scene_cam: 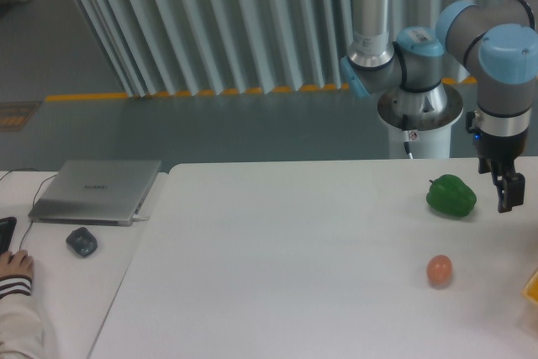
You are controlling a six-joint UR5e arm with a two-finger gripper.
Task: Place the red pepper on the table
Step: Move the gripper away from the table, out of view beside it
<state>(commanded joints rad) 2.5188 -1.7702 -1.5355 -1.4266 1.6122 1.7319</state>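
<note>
A blue-jointed silver robot arm (504,56) hangs over the far right edge of a large flat white tabletop (294,250), its dark two-finger gripper (504,189) pointing down just right of a glossy green bell pepper (451,196); one dark finger (508,191) shows clearly, and whether the jaws are parted or closed cannot be told from this angle. Nothing is visibly held between them. No red pepper appears anywhere in view. A small orange-pink egg-shaped ball (439,270) sits on the table nearer the camera, well apart from the green pepper. At left, a closed silver laptop (97,191) and a dark computer mouse (81,242) rest on a lighter side desk (50,292), where a person's hand (14,266) in a striped cuff lies at the edge
</note>
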